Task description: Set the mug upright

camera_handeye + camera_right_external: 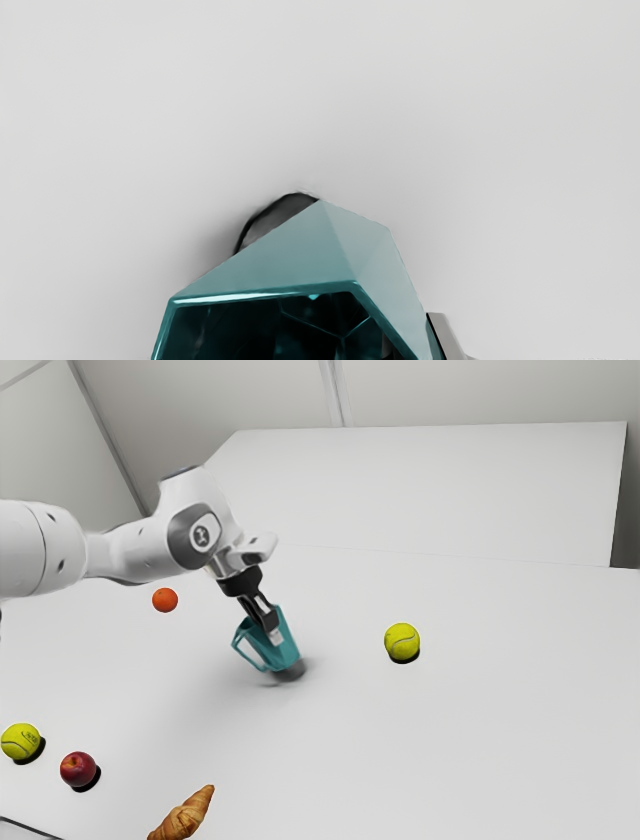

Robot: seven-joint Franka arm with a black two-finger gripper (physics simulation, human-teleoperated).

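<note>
The black gripper (271, 630) is at the teal mug (284, 651) in the exterior view, pinching its wall near the rim. The mug leans, its mouth toward the hand and its handle toward the exterior view's left, with a dark shadow by its base. In the wrist view the mug (300, 255) shows its faceted side and open, dark interior. The gripper (411, 339) there has one fingertip against the outside of the wall and part of the other visible inside the mouth. The mug's lowest edge is hidden in that view.
On the white table (480, 720) a tennis ball (402, 641) lies toward the exterior view's right. An orange (165, 599) sits left of the mug. Nearer the camera are another tennis ball (20, 741), a dark red fruit (78, 768) and a croissant (183, 816).
</note>
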